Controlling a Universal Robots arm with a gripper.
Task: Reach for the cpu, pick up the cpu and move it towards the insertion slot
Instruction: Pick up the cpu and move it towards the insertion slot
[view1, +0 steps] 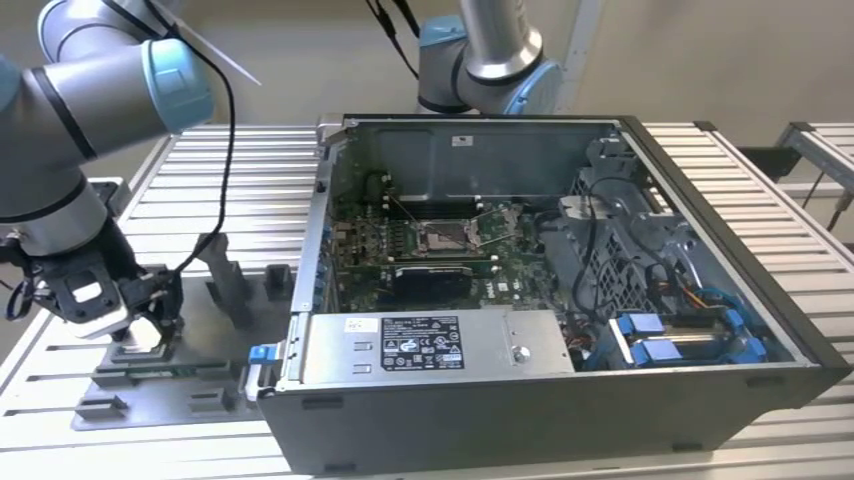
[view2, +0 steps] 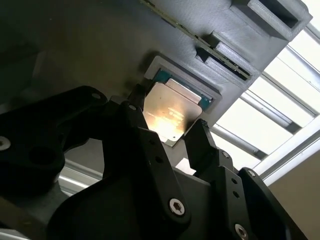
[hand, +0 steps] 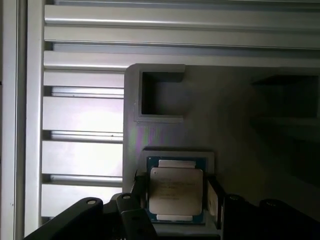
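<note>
Exterior view's evenly lit; the bench (view1: 747, 160) slats wash out at 8 o'clock from the computer case (view1: 561, 400), whose inside is shady. Both wrist views are pretty murky, with warm glare on the cpu (view2: 167, 112) in the second wrist view.

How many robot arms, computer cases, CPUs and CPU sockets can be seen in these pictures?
Robot arms: 2
Computer cases: 1
CPUs: 1
CPU sockets: 1
Total: 5
</note>
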